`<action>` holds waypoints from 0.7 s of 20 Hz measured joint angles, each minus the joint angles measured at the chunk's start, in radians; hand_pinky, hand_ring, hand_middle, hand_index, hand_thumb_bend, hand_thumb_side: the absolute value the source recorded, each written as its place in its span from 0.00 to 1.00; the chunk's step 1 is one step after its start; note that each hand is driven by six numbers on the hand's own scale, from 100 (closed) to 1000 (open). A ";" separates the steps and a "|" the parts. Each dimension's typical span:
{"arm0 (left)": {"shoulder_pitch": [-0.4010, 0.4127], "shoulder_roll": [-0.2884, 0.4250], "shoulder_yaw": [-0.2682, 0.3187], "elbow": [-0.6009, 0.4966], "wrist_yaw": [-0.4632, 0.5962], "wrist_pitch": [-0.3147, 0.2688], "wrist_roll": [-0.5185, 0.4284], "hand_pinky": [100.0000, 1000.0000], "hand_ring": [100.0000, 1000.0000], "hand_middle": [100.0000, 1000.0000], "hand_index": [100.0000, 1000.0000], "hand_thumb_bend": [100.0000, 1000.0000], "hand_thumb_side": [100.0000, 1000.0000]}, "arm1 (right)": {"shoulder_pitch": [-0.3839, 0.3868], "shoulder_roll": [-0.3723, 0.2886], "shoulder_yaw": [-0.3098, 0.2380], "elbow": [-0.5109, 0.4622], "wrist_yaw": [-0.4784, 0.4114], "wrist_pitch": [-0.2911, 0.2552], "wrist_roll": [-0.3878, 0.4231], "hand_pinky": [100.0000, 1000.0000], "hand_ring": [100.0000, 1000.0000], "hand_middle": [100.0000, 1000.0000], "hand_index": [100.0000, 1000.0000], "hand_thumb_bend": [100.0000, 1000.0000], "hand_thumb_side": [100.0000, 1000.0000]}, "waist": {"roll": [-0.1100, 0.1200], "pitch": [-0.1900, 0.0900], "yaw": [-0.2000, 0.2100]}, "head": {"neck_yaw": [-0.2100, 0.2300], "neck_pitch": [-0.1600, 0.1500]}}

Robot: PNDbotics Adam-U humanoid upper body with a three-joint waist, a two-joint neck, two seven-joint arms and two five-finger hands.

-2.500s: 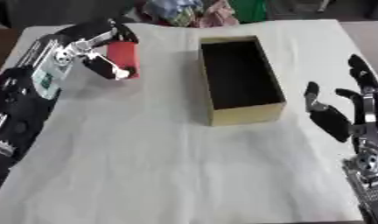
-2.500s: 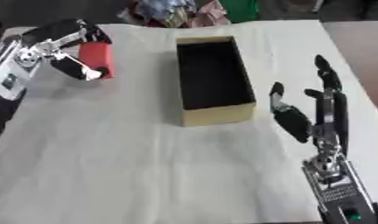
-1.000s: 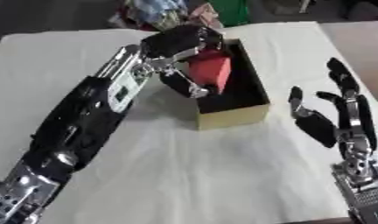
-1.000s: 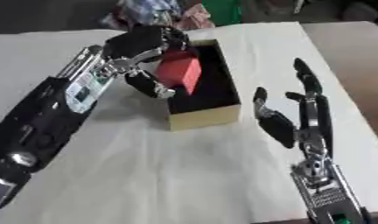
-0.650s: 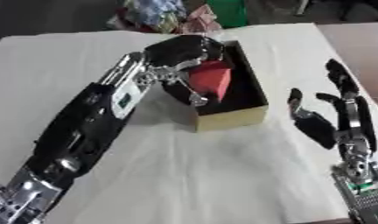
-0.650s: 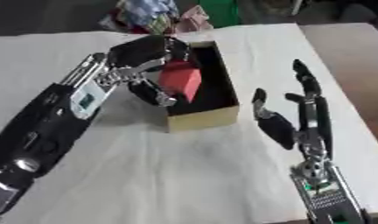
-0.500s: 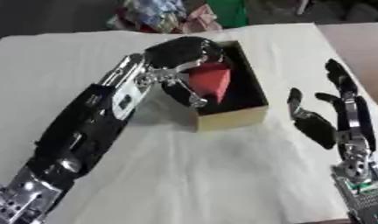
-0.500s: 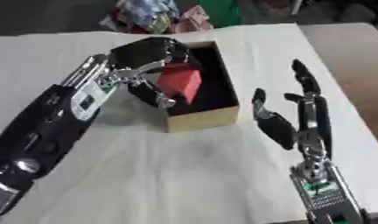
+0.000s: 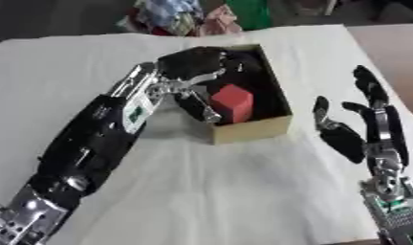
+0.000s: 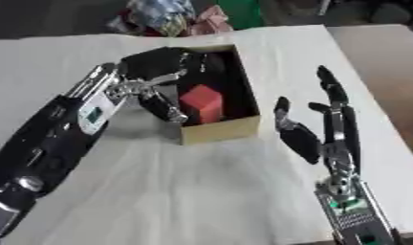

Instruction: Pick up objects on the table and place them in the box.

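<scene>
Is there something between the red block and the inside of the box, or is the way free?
Nothing visible blocks it: the red block is already inside the box, beside the left hand over the box's left wall.

Left arm stretched forward across the view, left hand [image 9: 197,72] fingers spread and relaxed. Right hand [image 9: 360,129] idle at right, upright, fingers straight.

The left hand [image 9: 197,64] and its arm lie across the box's [image 9: 252,127] left wall and fill much of its opening, with a red block [image 9: 233,103] at the near end, apparently on the floor. The right hand [image 9: 360,131] stands beside the box's right wall. The worktop [image 9: 226,191] in front lies open.
</scene>
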 measured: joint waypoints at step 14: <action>0.103 0.103 0.109 -0.218 0.198 0.142 0.096 0.93 0.66 0.76 0.85 0.08 0.04 | 0.010 -0.013 -0.024 0.001 0.000 0.003 -0.028 0.75 1.00 0.94 1.00 0.06 0.11 | 0.008 -0.001 0.063 | -0.046 -0.001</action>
